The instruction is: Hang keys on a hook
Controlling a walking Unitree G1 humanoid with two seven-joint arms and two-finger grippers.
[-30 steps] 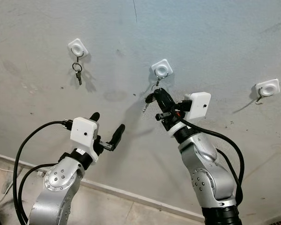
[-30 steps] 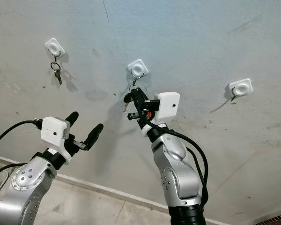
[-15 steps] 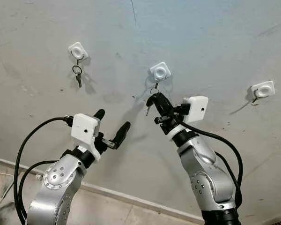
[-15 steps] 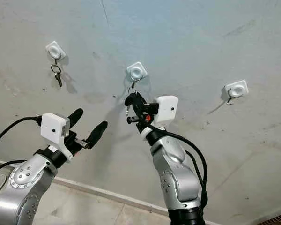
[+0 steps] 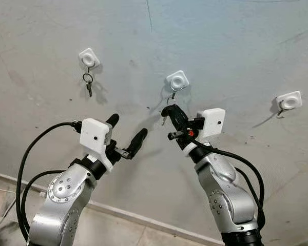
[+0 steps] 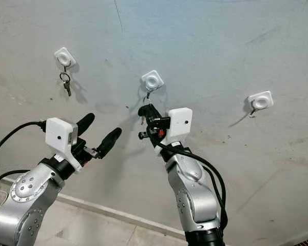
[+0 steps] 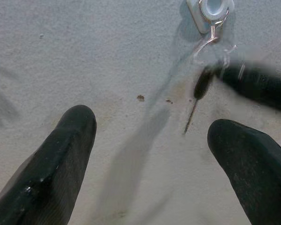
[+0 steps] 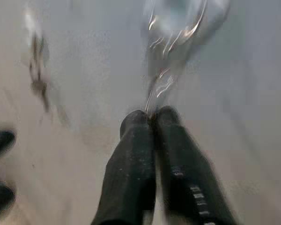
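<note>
Now | right pincer [image 5: 169, 109] grips keys [image 7: 196, 96] under middle hook [image 5: 176, 81] | text: unreadable

The wall [image 5: 236, 46] is pale grey, mottled with darker stains and small brown specks. On it, three hooks [image 5: 177, 80] sit on white square bases, and the keys [image 7: 196, 96] below the middle one are dark with a silvery ring. Each silver arm ends in a black pincer [image 5: 170, 114] beside a white camera box [image 5: 211, 122], trailed by black cable [image 5: 28, 159].
</note>
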